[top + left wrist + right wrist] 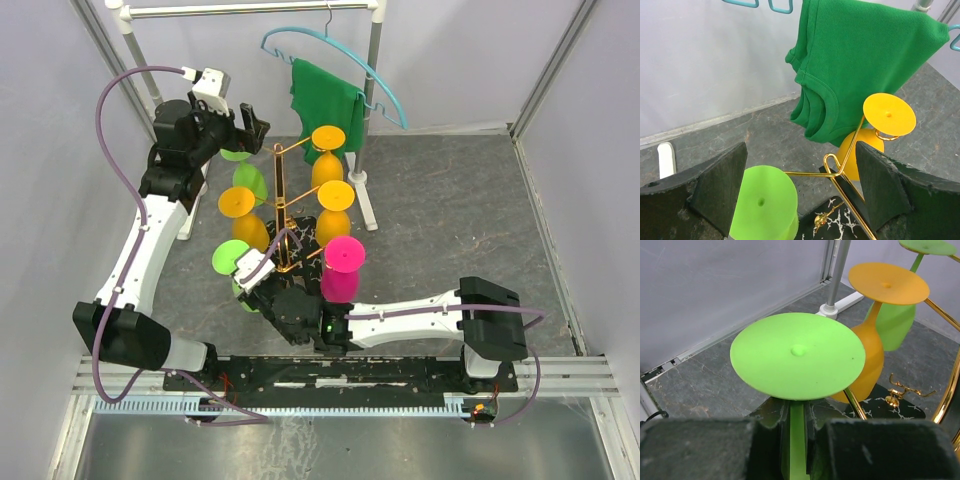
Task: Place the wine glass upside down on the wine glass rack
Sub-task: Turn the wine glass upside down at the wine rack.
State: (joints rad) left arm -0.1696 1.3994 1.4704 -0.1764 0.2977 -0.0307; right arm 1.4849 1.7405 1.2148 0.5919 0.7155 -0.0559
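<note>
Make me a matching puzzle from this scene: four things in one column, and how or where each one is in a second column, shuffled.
Things
1. left fingers
2. right fingers
3. green shirt
4. pink wine glass

States
A. upside down, foot on top
B. hanging below the white rail
C. spread wide apart
D. closed on the stem of a green wine glass

Pairs: 1-C, 2-D, 3-B, 4-A
</note>
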